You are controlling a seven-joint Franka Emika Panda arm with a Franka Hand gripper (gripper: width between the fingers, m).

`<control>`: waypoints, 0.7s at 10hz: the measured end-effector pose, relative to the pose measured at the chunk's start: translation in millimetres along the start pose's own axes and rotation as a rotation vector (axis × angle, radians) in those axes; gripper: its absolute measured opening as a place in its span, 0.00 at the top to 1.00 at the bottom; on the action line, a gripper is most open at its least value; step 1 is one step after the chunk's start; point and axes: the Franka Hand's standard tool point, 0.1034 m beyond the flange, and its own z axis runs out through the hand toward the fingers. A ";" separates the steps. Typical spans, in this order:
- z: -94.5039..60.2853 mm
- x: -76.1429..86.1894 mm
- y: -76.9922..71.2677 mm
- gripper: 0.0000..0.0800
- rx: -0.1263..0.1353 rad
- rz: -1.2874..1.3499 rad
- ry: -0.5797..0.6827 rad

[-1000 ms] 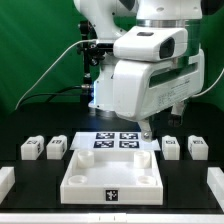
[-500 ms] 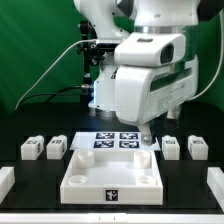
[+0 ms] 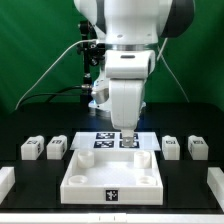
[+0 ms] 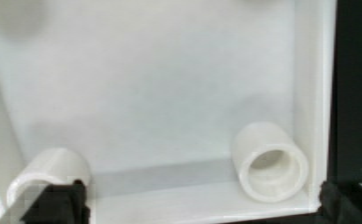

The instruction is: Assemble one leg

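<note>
You are looking at 4 legs, counted from the exterior view's left, all lying loose on the black table [image 3: 40,190]. The first leg [image 3: 31,149] and second leg [image 3: 56,148] are sitting just beside each other. The third leg [image 3: 171,146] and fourth leg [image 3: 197,147] are pairing up likewise at the exterior view's right. Each is showing a black-and-white tag, and none is being held.

Between the 2 pairs, the large square part [image 3: 85,186] with the raised rim is lying flat, with the marker board [image 3: 103,140] behind it.

The gripper [image 3: 127,141] is pointing straight down over the part's far edge, well apart from every leg. In the wrist view its fingers [image 4: 45,200] are standing spread with nothing between them, over the part's white floor and 2 round sockets [image 4: 270,160].
</note>
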 end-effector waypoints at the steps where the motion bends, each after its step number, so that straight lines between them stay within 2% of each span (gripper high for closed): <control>1: 0.6 -0.8 -0.1 0.19 0.000 -0.043 -0.002; 3: 4.1 -2.6 -3.5 0.19 0.006 -0.027 -0.002; 4: 15.3 -7.9 -13.6 0.19 -0.004 -0.049 0.002; 5: 34.9 -15.6 -34.3 0.19 0.007 -0.041 0.008; 7: 60.1 -23.7 -44.6 0.19 0.011 -0.040 0.021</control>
